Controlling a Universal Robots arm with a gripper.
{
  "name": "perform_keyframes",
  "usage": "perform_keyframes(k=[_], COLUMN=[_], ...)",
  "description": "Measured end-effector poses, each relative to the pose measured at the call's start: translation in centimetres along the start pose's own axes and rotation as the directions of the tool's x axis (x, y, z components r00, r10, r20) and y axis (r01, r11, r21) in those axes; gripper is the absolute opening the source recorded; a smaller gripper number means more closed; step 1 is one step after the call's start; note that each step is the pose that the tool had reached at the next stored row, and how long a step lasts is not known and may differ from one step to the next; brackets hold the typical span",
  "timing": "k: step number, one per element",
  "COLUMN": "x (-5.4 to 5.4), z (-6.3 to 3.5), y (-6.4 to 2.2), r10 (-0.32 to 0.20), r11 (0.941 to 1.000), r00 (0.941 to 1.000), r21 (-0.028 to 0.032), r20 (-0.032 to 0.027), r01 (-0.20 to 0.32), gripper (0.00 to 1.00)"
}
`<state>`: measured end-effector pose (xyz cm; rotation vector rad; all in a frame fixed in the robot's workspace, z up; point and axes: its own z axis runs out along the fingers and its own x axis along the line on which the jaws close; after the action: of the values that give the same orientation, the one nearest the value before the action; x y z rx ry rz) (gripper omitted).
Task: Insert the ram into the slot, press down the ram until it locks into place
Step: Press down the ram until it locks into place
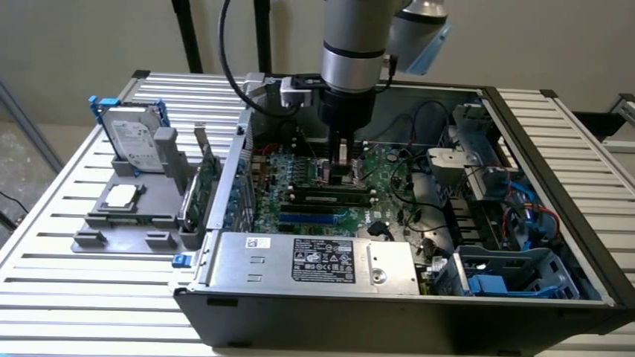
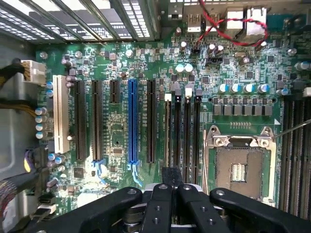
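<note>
I see the pincer point(image 1: 343, 172) low over the motherboard point(image 1: 297, 216), its fingers point(image 2: 171, 204) clenched together. The ram point(image 1: 329, 198) lies just near of the pincer, seated in a black slot point(image 1: 323, 204), its long axis running left-right in the exterior view.

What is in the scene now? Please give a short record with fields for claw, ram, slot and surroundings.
claw: seems shut, low over the board inside the case
ram: lies along a black slot, close under the claw; contact unclear
slot: one of several parallel black ones, near a blue one
outside the case: hard drive on a grey stand
</note>
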<state>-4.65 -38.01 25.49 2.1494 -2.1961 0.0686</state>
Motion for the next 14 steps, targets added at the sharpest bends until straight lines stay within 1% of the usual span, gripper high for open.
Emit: perform_keyframes(k=[2, 4, 7, 14], x=[0.1, 0.1, 0.1, 0.1], z=[-0.90, -1.64, -1.67, -1.73], y=[-0.14, -0.19, -0.19, -0.19], r10=[0.000, 0.000, 0.000, 0.000], r11=[1.0000, 1.0000, 1.0000, 1.0000], r00=[1.0000, 1.0000, 1.0000, 1.0000], r21=[-0.0031, -0.0039, -0.0039, -0.0039], r20=[-0.0001, -0.0003, 0.0008, 0.0006], r01=[0.000, 0.000, 0.000, 0.000], gripper=[0.11, 0.11, 0.11, 0.11])
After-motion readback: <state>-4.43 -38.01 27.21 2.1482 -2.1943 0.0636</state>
